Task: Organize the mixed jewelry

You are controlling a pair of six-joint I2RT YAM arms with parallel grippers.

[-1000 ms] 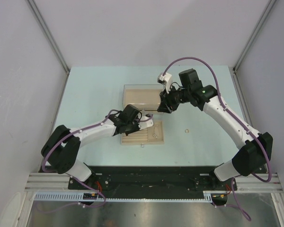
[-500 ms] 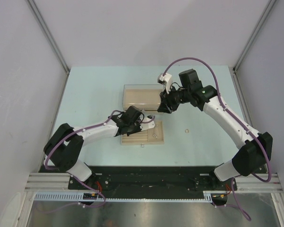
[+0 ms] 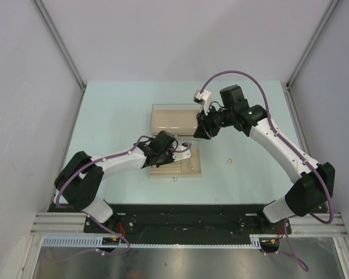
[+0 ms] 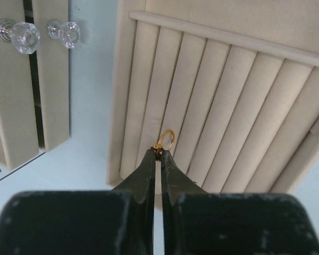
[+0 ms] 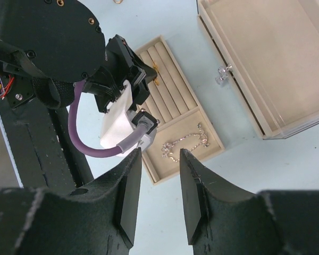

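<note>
My left gripper (image 4: pixel 158 153) is shut on a small gold ring (image 4: pixel 165 139), which sticks out past its tips just above the ridged slots of the beige tray (image 4: pixel 239 90). In the top view this gripper (image 3: pixel 182 150) is over the tray's (image 3: pixel 193 172) upper left part. A thin silvery chain (image 5: pixel 185 142) lies in the tray's open compartment. Another gold ring (image 3: pixel 228 159) lies loose on the table to the right of the tray. My right gripper (image 5: pixel 160 156) hangs open and empty, high above the tray's right end, by the box's near right corner (image 3: pixel 199 132).
A beige jewelry box (image 3: pixel 173 118) with a clear lid stands behind the tray. Its drawer fronts carry clear glass knobs (image 4: pixel 18 36). A clear knob sticks out from the tray's front. The left arm's wrist camera and purple cable (image 5: pixel 90 143) lie below the right gripper.
The left arm has shifted slightly right and down over the tray, still holding the ring. The right arm has stayed still.
</note>
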